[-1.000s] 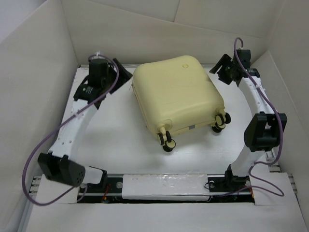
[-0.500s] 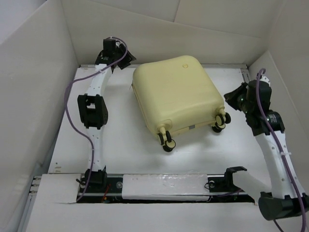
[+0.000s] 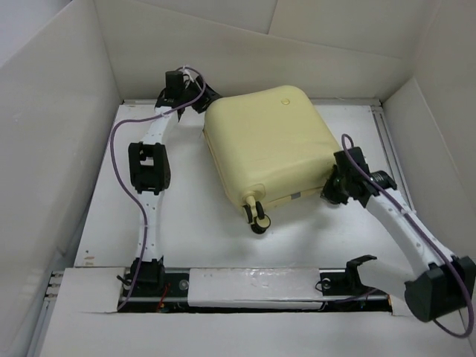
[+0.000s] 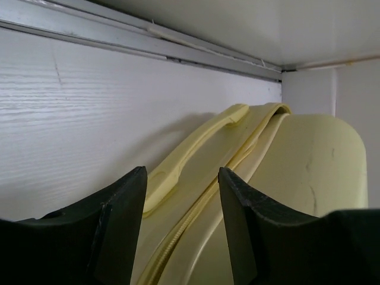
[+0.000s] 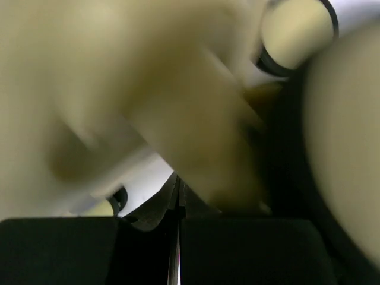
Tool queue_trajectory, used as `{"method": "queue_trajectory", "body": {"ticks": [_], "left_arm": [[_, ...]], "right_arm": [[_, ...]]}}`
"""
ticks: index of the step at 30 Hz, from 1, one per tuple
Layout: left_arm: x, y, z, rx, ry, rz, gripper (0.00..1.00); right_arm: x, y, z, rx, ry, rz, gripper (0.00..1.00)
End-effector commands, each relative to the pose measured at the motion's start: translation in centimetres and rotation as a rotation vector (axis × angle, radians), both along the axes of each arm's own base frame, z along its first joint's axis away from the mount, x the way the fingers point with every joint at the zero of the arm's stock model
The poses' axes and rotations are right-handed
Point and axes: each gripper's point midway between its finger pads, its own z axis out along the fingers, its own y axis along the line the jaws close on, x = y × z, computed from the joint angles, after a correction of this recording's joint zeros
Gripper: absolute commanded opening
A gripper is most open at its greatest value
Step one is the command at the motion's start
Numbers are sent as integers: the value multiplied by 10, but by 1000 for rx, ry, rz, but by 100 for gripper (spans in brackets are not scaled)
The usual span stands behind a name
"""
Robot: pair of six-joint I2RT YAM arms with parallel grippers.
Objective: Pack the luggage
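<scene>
The luggage (image 3: 271, 145) is a pale yellow hard-shell suitcase lying flat and closed in the middle of the table, its round emblem (image 3: 282, 100) facing up. A caster wheel (image 3: 259, 216) sticks out at its near-left corner. My left gripper (image 3: 205, 100) is at the case's back-left corner. In the left wrist view this gripper (image 4: 181, 196) is open, with the zipper seam (image 4: 196, 205) and the side handle (image 4: 190, 145) just beyond its fingers. My right gripper (image 3: 332, 187) is shut against the near-right corner, covering the wheels there. Its view is blurred, showing the closed gripper (image 5: 178, 196) and a caster (image 5: 295, 29).
Cardboard walls (image 3: 59, 111) enclose the white table (image 3: 193, 216) on the left, back and right. A metal rail (image 4: 148, 32) runs along the back edge behind the case. The arms' base rail (image 3: 253, 284) spans the near edge.
The left gripper moved right to the case's back-left corner and its jaws narrowed. The right arm swung from the back right down to the near-right wheels and its gripper shut.
</scene>
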Motion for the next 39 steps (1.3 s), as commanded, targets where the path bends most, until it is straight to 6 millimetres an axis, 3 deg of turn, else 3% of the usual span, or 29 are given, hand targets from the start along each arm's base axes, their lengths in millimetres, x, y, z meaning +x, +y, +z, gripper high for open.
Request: {"method": "queue_trajectory", "body": {"ticks": [1, 2, 4, 5, 6, 7, 8, 9, 10, 11, 12, 13, 14, 15, 16, 17, 19, 20, 21, 23, 24, 28, 31, 33, 34, 35, 37, 38, 39], "left_arm": [[-19, -21, 37, 8, -118, -102, 47], [-30, -29, 19, 28, -84, -127, 46], [-51, -42, 30, 33, -84, -156, 42], [-69, -44, 1, 52, -12, -165, 40], [-79, -46, -4, 63, 5, -161, 37], [-96, -52, 14, 78, -18, -169, 35], [-108, -53, 9, 91, -9, -161, 35], [-132, -48, -21, 94, 62, -160, 33], [-159, -44, -32, 107, 118, -139, 31], [-161, -44, -10, 94, 83, -133, 31], [-186, -36, -38, 114, 159, -125, 29], [-199, -33, -40, 116, 172, -126, 29], [-215, -33, -22, 110, 146, -121, 27], [-237, -26, -40, 126, 195, -113, 27], [-253, -26, -42, 136, 209, -119, 27], [-270, -32, -26, 138, 172, -135, 27], [-302, -31, -40, 171, 222, -132, 27], [-315, -36, -39, 165, 224, -147, 27], [-334, -49, -22, 146, 175, -188, 27], [-361, -54, -25, 147, 198, -200, 27], [-378, -67, -9, 134, 147, -243, 29], [-426, -91, 5, 168, 117, -341, 33], [-440, -90, 30, 258, 68, -338, 33], [-432, -68, 70, 286, -18, -215, 36], [-425, -62, 77, 304, -33, -171, 36], [-424, -49, 105, 282, -99, -111, 43], [-404, -18, 156, 293, -214, 64, 55], [-390, -1, 173, 294, -246, 147, 60], [-380, 10, 181, 318, -254, 198, 67]], "right_arm": [[59, 4, 22, -37, -151, 8, 0], [73, 1, 26, -53, -182, 4, 0], [111, 9, 40, -46, -293, 28, 0], [122, 14, 43, -53, -326, 70, 0], [134, 26, 53, -16, -364, 118, 0], [151, 36, 47, -3, -375, 147, 0], [159, 43, 46, 19, -373, 168, 0], [165, 51, 44, 41, -360, 191, 0], [178, 64, 42, 72, -345, 239, 0], [183, 75, 40, 88, -338, 265, 0], [186, 87, 40, 89, -340, 313, 0], [194, 100, 54, 116, -367, 346, 0], [199, 111, 42, 121, -342, 380, 0], [200, 121, 42, 126, -338, 423, 0], [199, 137, 44, 144, -341, 470, 0], [203, 150, 57, 169, -358, 502, 0], [206, 166, 44, 167, -315, 564, 0], [211, 182, 65, 185, -353, 594, 0], [211, 188, 54, 176, -315, 610, 0], [217, 197, 65, 173, -327, 631, 0], [219, 205, 84, 179, -361, 656, 1], [229, 208, 128, 184, -455, 651, 7], [235, 193, 153, 169, -505, 626, 16], [233, 174, 178, 149, -548, 597, 27], [230, 167, 184, 147, -551, 587, 31], [222, 158, 201, 140, -587, 583, 39], [217, 137, 210, 125, -603, 546, 46], [211, 130, 199, 121, -580, 537, 49], [200, 121, 216, 120, -619, 526, 52]]}}
